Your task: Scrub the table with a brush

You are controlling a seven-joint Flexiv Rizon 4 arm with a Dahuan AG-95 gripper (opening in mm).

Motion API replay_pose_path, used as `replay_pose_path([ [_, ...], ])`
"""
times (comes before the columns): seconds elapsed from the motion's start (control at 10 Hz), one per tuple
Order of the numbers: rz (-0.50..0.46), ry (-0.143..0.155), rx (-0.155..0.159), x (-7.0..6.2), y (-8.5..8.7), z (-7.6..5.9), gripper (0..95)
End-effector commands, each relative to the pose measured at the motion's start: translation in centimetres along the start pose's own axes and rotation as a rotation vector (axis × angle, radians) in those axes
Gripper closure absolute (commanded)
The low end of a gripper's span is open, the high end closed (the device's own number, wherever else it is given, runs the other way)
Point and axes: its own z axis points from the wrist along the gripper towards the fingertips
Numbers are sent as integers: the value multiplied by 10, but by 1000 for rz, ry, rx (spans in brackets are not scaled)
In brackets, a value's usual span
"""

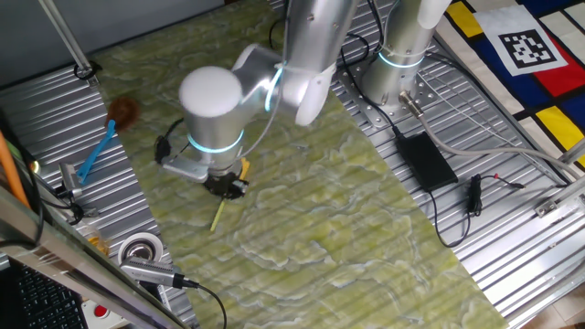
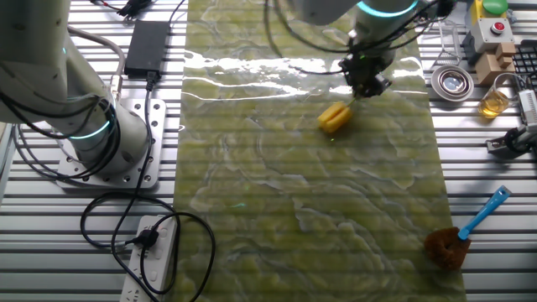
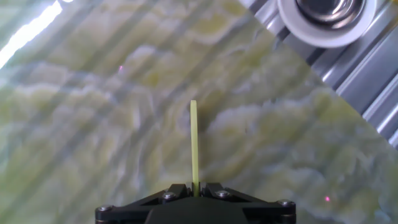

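The table [image 1: 366, 210] has a pale green-yellow marbled top. My gripper [image 1: 228, 187] hangs low over its left middle and is shut on the brush. In the hand view the thin yellow-green handle [image 3: 194, 143] sticks straight out from between the closed jaws of the gripper [image 3: 194, 186], above the table [image 3: 93, 124]. In the other fixed view the blocky yellow head [image 2: 334, 117] rests on the table [image 2: 294, 193] just below and left of the gripper [image 2: 367, 86]. The free handle end [image 1: 219, 217] points toward the front.
A blue-handled brush with a brown head [image 1: 96, 155] [image 2: 470, 226] lies at the table's edge on the ribbed metal. A tape roll [image 1: 142, 249] [image 3: 328, 18], a jar of yellow liquid [image 2: 495, 101], a black power adapter [image 1: 425, 160] and the arm's base [image 1: 398, 64] stand around.
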Motion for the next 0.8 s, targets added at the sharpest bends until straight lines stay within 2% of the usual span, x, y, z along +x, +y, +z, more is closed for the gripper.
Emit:
replay_pose_path([
  [0.1, 99, 9, -23, -13, 7, 4, 950],
  [0.5, 159, 64, -63, -27, 16, -7, 950],
  [0.8, 199, 78, -72, -32, 26, -7, 950],
])
